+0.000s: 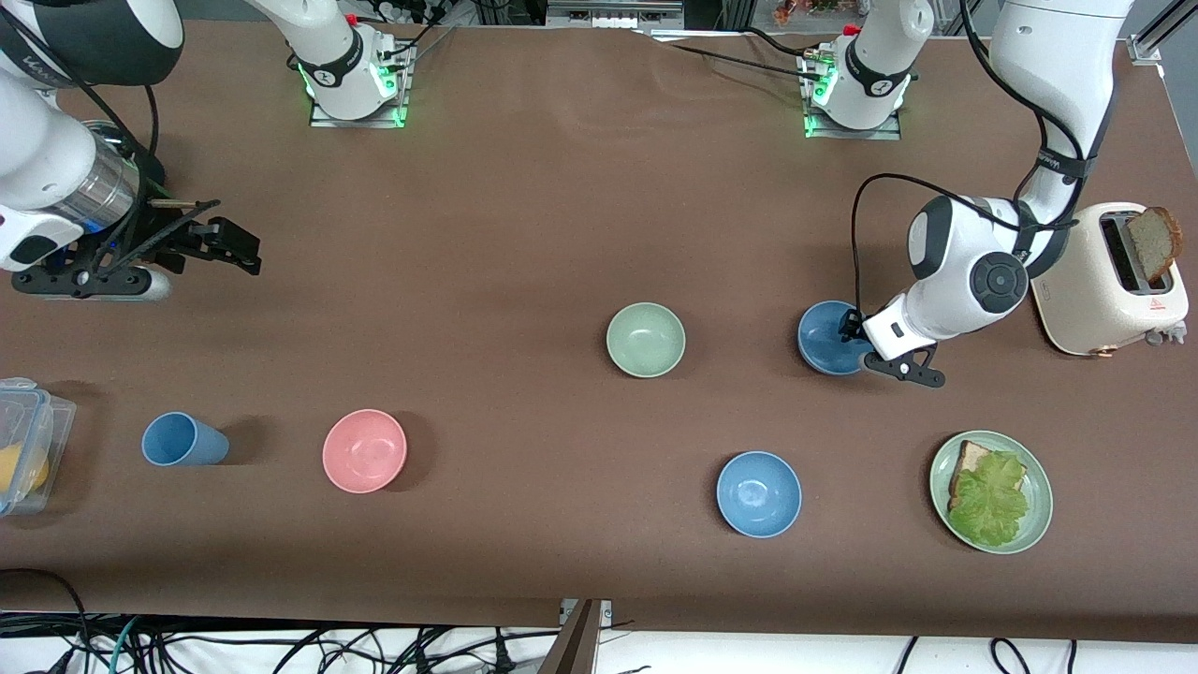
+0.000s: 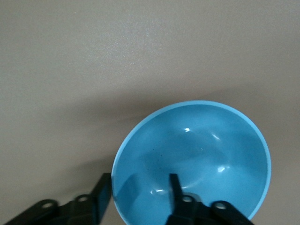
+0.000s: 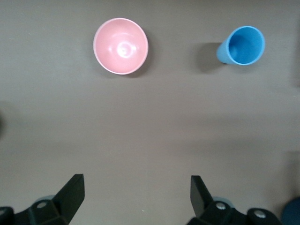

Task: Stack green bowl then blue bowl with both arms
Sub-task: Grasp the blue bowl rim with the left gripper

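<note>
Left gripper point(image 2: 140, 197) straddles the blue bowl point(image 1: 828, 337) rim, one finger inside, one outside, not yet pinched; green bowl point(image 1: 646, 340) sits beside it toward the right arm's end; seat fingers deeper before lifting; right gripper point(image 3: 136, 194) waits, spread.

Left gripper point(image 2: 140, 197) low, right gripper point(image 3: 136, 197) raised (fingers point(image 3: 70, 192) apart).

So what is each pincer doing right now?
Left pincer: closing astride the rim of the small round dull steel-blue bowl; grip not certain.
Right pincer: open, empty, waiting above the table.
</note>
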`<act>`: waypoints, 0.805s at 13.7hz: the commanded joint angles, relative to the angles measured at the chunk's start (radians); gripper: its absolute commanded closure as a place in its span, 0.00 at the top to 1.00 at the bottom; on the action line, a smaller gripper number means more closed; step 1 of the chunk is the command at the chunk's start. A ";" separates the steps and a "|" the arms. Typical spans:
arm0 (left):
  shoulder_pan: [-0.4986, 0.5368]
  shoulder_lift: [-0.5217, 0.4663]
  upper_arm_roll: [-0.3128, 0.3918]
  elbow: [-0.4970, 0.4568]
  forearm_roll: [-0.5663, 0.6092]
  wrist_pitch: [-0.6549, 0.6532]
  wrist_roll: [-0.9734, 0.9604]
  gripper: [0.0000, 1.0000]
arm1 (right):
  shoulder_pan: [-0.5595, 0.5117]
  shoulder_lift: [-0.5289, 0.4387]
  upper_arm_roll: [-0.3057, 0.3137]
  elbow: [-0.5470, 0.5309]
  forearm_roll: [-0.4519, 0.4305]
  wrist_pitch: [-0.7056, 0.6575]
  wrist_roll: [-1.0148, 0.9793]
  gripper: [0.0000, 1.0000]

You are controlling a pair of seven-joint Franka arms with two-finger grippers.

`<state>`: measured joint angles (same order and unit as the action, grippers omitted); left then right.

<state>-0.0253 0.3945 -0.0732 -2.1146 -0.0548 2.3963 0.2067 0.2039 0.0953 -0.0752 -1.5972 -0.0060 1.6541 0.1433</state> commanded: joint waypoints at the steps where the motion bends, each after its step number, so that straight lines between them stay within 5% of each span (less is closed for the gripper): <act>1: 0.004 0.006 0.000 -0.001 -0.020 0.001 0.040 0.00 | 0.008 -0.005 -0.005 0.029 -0.048 -0.062 -0.013 1.00; 7: 0.004 -0.012 0.000 0.042 -0.022 -0.049 0.048 0.00 | 0.003 -0.002 -0.006 0.029 -0.043 -0.079 -0.018 1.00; 11: -0.050 0.003 -0.017 0.290 -0.030 -0.310 0.034 0.00 | 0.003 -0.002 -0.008 0.029 -0.042 -0.077 -0.016 1.00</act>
<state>-0.0398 0.3851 -0.0870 -1.9522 -0.0550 2.1965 0.2251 0.2041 0.0948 -0.0770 -1.5825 -0.0377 1.5965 0.1397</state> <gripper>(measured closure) 0.952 0.000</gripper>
